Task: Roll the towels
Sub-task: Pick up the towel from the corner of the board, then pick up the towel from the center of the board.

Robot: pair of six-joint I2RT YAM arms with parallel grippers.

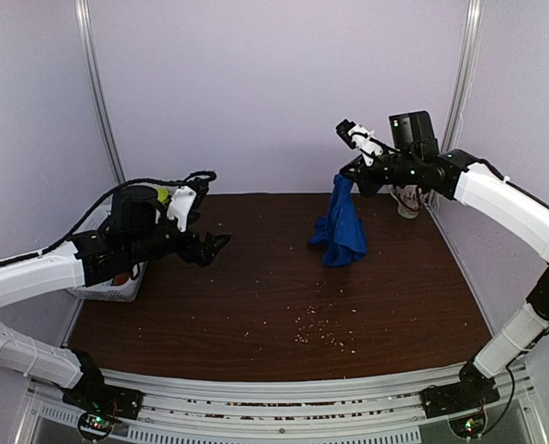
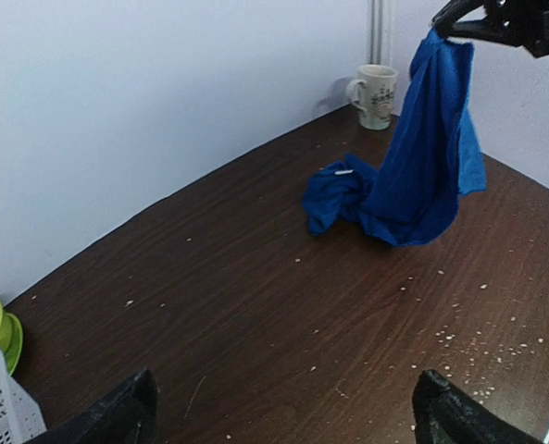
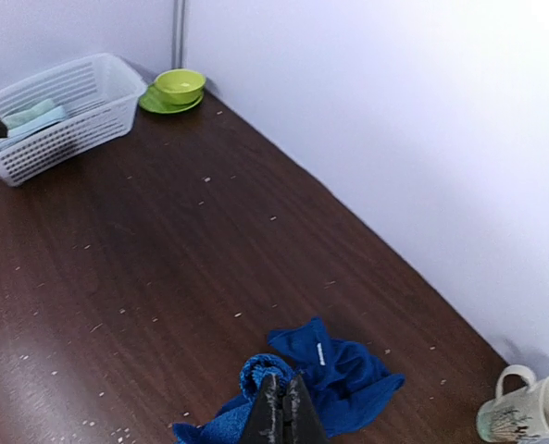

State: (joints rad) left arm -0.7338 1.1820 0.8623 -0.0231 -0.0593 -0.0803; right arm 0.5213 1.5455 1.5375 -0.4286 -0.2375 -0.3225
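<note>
Right gripper was clamped on a corner of the blue towel, which hung straight down, its tail bunched on the table. Left gripper, wide and empty, hovered well apart to its left.

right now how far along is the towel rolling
Nothing is rolled yet. In hand: the right gripper is shut on the blue towel, lifted with its lower end bunched on the table. The left gripper hangs open. Left: rolling it, then the pale green towel lying in the white basket.
</note>
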